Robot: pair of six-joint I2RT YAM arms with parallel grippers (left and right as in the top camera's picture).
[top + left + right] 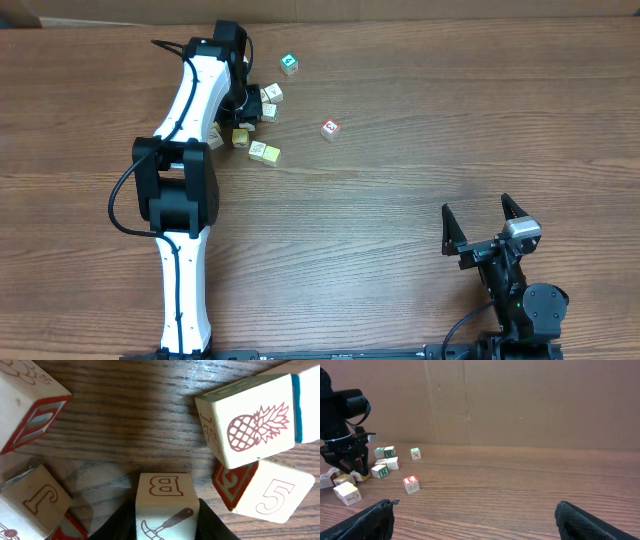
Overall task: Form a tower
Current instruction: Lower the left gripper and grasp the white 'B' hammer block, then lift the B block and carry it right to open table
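The left pincer (pixel 167 522) is clamped on a B block (pixel 164 487); a pineapple block (pixel 252 425) lies just ahead, to its right. The right pincer (pixel 477 212) stands wide apart.

Small wooden cubes (pixel 262 112) - pale faces, red letters and pictures - lie loose in a cluster at the far side, left of centre. B cube (pixel 165 491), hammer picture on one face, sits clamped between the left gripper (pixel 166 515) fingers. Pineapple cube (pixel 250 422) touches the 5 cube (pixel 275 497). Red-topped cube (pixel 330 129) and green-topped cube (pixel 289 64) lie singly - apart from the cluster.
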